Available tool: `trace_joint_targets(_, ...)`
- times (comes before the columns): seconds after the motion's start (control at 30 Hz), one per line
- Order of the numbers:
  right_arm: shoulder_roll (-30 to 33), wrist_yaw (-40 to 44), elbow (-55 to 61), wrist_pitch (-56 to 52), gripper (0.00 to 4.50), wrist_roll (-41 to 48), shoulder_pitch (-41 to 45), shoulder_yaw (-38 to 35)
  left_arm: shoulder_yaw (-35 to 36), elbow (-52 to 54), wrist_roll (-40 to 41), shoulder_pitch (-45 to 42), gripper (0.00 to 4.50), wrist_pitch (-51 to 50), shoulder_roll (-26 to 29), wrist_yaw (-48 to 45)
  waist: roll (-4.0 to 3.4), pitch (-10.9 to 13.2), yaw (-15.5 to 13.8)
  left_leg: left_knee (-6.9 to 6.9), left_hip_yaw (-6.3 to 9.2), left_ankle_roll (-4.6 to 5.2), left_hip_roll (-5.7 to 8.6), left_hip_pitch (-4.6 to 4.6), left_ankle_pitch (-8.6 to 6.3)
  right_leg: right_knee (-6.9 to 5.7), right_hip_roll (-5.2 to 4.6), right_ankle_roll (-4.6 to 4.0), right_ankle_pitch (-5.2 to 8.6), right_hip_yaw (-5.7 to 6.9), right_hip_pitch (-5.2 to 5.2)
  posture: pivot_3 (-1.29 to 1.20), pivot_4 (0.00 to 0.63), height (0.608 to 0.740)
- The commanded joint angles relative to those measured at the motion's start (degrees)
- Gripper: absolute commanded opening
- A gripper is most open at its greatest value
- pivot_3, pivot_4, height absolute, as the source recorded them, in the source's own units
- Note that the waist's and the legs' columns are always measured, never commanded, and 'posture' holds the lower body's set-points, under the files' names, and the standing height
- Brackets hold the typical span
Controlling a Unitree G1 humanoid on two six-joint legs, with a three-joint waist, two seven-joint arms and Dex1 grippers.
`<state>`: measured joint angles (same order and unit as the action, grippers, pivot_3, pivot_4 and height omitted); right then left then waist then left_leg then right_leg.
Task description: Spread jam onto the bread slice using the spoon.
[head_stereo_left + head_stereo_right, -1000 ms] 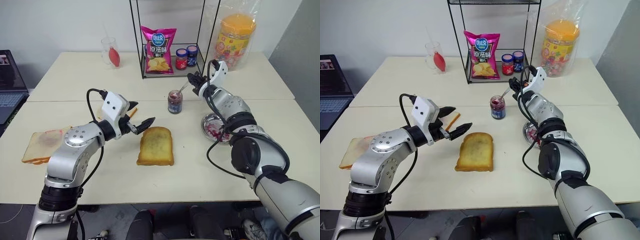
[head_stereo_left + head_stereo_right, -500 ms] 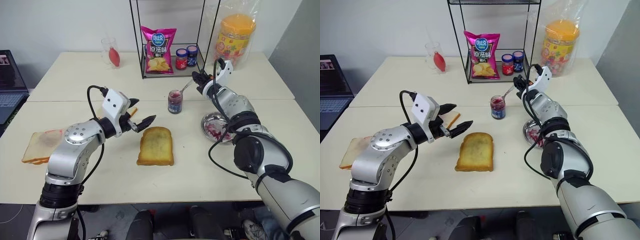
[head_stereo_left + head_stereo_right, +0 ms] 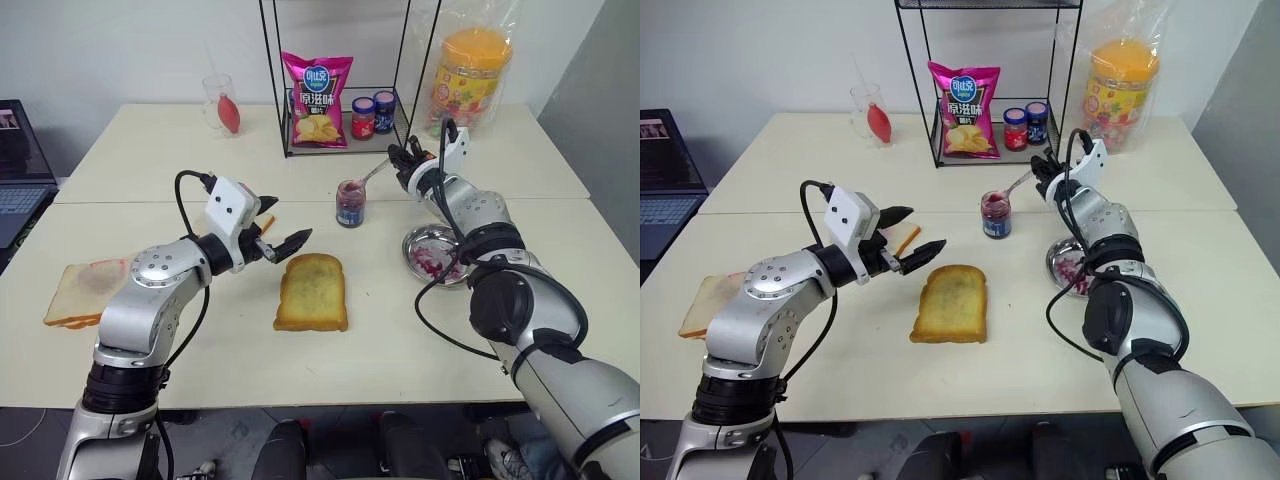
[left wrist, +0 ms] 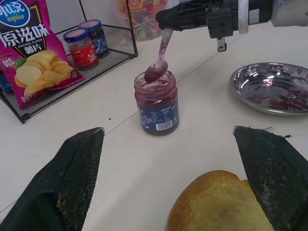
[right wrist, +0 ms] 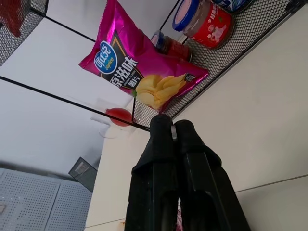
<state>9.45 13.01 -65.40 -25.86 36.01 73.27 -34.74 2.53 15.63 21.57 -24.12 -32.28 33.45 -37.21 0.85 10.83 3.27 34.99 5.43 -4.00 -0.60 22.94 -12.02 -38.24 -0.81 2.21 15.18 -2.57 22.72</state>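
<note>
Rolled slightly since a second ago, the right gripper [image 3: 402, 160] jaws stay clenched on the spoon [image 4: 160, 60], its bowl over the jam [image 4: 157, 101] jar. On the counter [image 3: 150, 170], the bread slice [image 3: 312, 292] lies soft, crushable. Left gripper [image 3: 283, 232] hovers released nearby. Thin handle, probably slippery.

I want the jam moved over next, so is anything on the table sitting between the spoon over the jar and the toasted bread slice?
Nothing visible blocks it. The slim metal spoon, held by the right hand, sits at the glass jam jar; bare table lies between the jar and the golden-brown bread slice. The open left hand hovers just beside the slice.
</note>
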Motion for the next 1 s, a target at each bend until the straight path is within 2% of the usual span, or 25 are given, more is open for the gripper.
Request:
trace_joint_targets(0.03,1.4,0.0,3.8,-1.3,0.01,2.1,2.2,-0.9,1.3,2.5,1.3,-0.3,4.50,0.5,0.4,-0.8,0.00,0.0,0.0,0.00,0.00,0.00,0.00,0.00,0.00,0.00,0.00,0.00,0.00,0.00,0.00,0.00,0.150,0.740)
trace_joint_targets(0.33,0.2,-0.3,12.4,-7.9,0.01,5.4,0.5,-0.2,2.7,4.7,3.0,0.8,4.50,-0.3,0.1,-0.1,0.00,0.0,0.0,-0.01,0.00,0.00,0.00,0.01,0.00,0.00,0.00,0.00,0.00,0.00,0.01,0.00,0.150,0.740)
trace_joint_targets(0.57,-5.6,-6.0,36.4,-21.2,0.01,12.9,-5.8,2.2,8.1,12.6,7.8,5.6,4.50,-3.7,2.0,0.8,0.00,0.0,0.0,-0.05,-0.01,0.00,-0.04,0.06,0.00,-0.06,0.00,-0.02,0.01,-0.01,0.11,0.00,0.150,0.740)
trace_joint_targets(0.7,-8.9,-9.4,48.2,-27.0,0.01,17.3,-10.8,4.1,13.0,17.5,8.8,11.8,4.50,-4.6,4.6,0.9,0.00,0.0,0.0,-0.03,-0.04,0.00,-0.04,0.13,0.00,-0.60,-0.01,-0.18,0.13,-0.05,0.47,0.00,0.150,0.740)
trace_joint_targets(0.83,-11.4,-8.6,60.1,-31.9,0.01,18.8,-18.6,11.0,20.4,21.1,7.3,25.3,4.50,-2.2,7.5,-2.9,0.01,0.0,0.7,-0.04,-0.05,0.01,-0.14,0.05,0.00,-0.72,0.09,-0.30,0.20,-0.09,0.52,0.00,0.150,0.740)
trace_joint_targets(1.0,-12.5,-4.5,67.2,-30.7,0.01,15.5,-27.7,20.4,23.0,22.4,7.1,37.1,4.50,1.5,6.0,-5.1,0.00,0.0,0.4,-0.04,0.09,0.03,-0.23,0.02,0.01,-0.75,0.22,-0.54,0.35,0.04,0.52,0.00,0.150,0.740)
